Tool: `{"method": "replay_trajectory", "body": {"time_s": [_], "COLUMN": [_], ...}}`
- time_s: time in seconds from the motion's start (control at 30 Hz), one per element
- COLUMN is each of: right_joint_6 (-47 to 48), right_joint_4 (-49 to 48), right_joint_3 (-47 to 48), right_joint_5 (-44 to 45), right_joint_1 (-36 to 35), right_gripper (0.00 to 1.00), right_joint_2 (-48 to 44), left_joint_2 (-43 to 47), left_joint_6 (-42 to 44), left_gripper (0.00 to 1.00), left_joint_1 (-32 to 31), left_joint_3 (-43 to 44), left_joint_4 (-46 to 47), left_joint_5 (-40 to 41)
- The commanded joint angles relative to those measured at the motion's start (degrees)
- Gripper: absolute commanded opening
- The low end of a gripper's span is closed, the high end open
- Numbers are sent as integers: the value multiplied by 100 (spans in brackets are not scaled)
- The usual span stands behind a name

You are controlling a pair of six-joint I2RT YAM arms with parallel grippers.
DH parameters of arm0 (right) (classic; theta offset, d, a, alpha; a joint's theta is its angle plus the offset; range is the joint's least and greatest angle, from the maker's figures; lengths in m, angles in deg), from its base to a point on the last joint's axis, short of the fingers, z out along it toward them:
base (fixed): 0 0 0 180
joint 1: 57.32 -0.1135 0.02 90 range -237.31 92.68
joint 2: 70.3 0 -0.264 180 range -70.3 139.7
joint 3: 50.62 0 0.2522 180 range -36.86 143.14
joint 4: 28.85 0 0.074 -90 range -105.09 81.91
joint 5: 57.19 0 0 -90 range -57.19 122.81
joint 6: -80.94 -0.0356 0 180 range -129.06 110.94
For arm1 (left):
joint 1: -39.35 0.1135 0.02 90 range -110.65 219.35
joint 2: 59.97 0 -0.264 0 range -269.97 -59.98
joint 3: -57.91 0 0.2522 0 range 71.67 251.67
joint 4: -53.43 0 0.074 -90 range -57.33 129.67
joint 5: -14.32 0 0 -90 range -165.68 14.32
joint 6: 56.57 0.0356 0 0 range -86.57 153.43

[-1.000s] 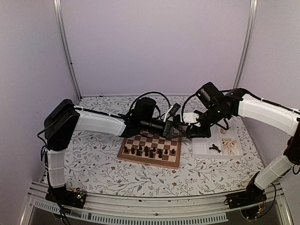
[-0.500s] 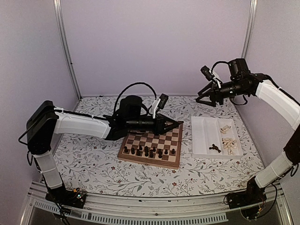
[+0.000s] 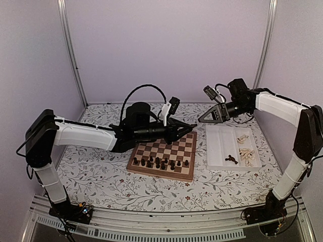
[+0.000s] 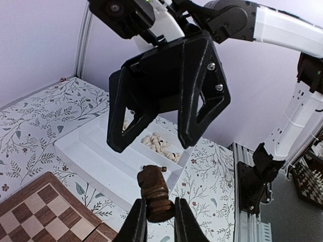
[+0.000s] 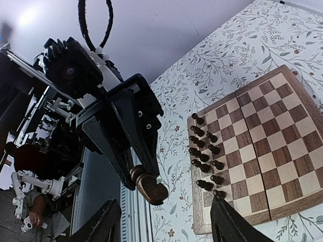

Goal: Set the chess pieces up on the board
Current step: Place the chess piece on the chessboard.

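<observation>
Currently: dark pieces (image 3: 159, 162) stand on board's (image 3: 161, 176) near rows; far rows bare. Left fingers (image 4: 137, 223) pinch dark piece (image 4: 155, 194) above board's far-right corner. Right fingers (image 4: 202, 96) wide apart, empty, near tray (image 3: 217, 146). Cream pieces (image 3: 247, 154), dark strays (image 3: 231, 159) lie in tray, unplaced.

The left arm (image 3: 86, 135) stretches level over the desk's middle, jaws pinched on a dark chess piece (image 4: 154, 194). The right arm (image 3: 277, 107) reaches leftward, jaws spread wide, facing them.
</observation>
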Motion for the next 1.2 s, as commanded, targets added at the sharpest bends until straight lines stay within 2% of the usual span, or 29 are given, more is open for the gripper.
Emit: {"method": "replay_trajectory", "body": {"time_s": [0.0, 0.3, 0.47, 0.57, 0.67, 0.77, 0.87, 0.93, 1.17], "right_joint_6": [-269, -369, -361, -369, -353, -303, -204, -50, 605], "right_joint_4": [-176, -223, -286, -314, -336, -325, -279, -179, 84], "right_joint_3": [17, 35, 42, 67, 92, 120, 183, 253, 472], "right_joint_5": [-464, -517, -662, -713, -764, -720, -456, -131, 1252], "right_joint_1": [-251, -395, -412, -409, -411, -410, -409, -405, -557], "right_gripper": [64, 56, 38, 34, 26, 19, 17, 15, 10], "right_joint_2": [113, 338, 355, 324, 310, 288, 225, 177, 107], "left_joint_2": [160, 170, 100, 52, 1, -33, 74, 336, 1646], "left_joint_6": [244, 312, 327, 306, 301, 301, 342, 424, 1199], "left_gripper": [17, 17, 17, 17, 17, 25, 39, 45, 52], "left_joint_1": [-122, -137, -137, -138, -134, -142, -139, -129, -5], "left_joint_3": [-22, -33, 10, 44, 87, 155, 112, 41, 227], "left_joint_4": [178, 237, 206, 200, 172, 33, -195, -466, -2401], "left_joint_5": [107, 123, 108, 56, 30, 40, 166, 252, 726]}}
